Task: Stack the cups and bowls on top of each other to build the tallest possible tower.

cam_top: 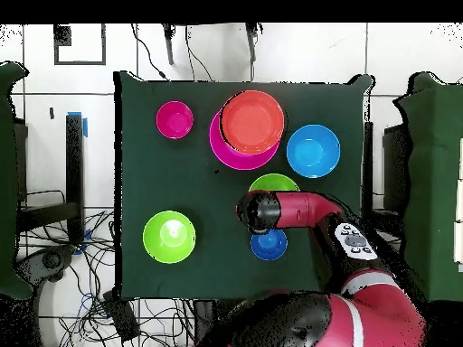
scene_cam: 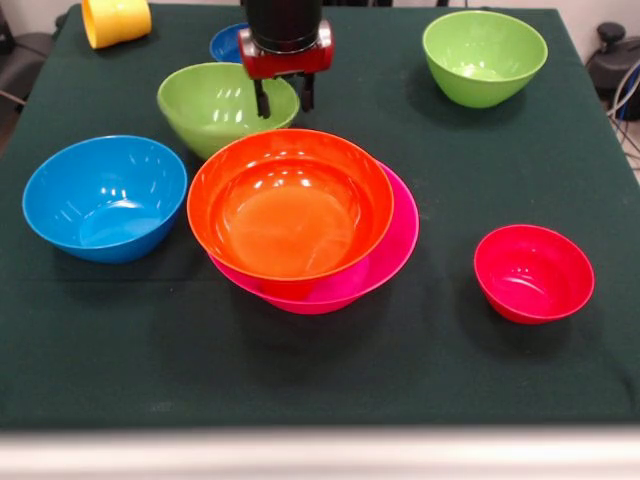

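An orange bowl (scene_cam: 290, 205) sits inside the large pink bowl (scene_cam: 395, 245) at the table's middle; they also show in the overhead view as orange bowl (cam_top: 252, 121) and pink bowl (cam_top: 226, 152). My gripper (scene_cam: 285, 98) is open and empty, just behind this pile, beside the right rim of a lime green bowl (scene_cam: 220, 105). In the overhead view the gripper (cam_top: 253, 212) partly covers that bowl (cam_top: 271, 183). A yellow cup (scene_cam: 115, 20) lies on its side at the far left corner. No red or orange cup shows.
A light blue bowl (scene_cam: 105, 198) stands left, a small red bowl (scene_cam: 533, 272) right, a second lime green bowl (scene_cam: 485, 57) far right. A small dark blue bowl (scene_cam: 226, 42) is behind the gripper. Overhead view: light blue bowl (cam_top: 313, 150), red bowl (cam_top: 174, 119), green bowl (cam_top: 169, 237), dark blue bowl (cam_top: 269, 244).
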Action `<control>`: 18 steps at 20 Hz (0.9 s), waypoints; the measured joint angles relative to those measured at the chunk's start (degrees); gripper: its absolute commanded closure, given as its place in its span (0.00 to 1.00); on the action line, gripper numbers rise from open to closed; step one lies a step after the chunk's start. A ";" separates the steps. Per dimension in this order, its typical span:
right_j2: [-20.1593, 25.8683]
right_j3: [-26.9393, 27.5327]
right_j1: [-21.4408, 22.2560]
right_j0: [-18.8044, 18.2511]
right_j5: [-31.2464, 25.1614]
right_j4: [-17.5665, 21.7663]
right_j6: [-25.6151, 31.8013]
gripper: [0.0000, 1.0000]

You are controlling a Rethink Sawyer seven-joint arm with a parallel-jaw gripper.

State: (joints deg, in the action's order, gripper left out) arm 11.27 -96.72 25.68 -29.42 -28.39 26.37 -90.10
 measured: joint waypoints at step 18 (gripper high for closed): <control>-5.85 2.05 -1.25 5.41 3.13 -0.71 -0.01 1.00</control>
State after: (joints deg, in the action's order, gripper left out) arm 5.42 -94.66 24.43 -24.01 -25.25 25.66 -90.11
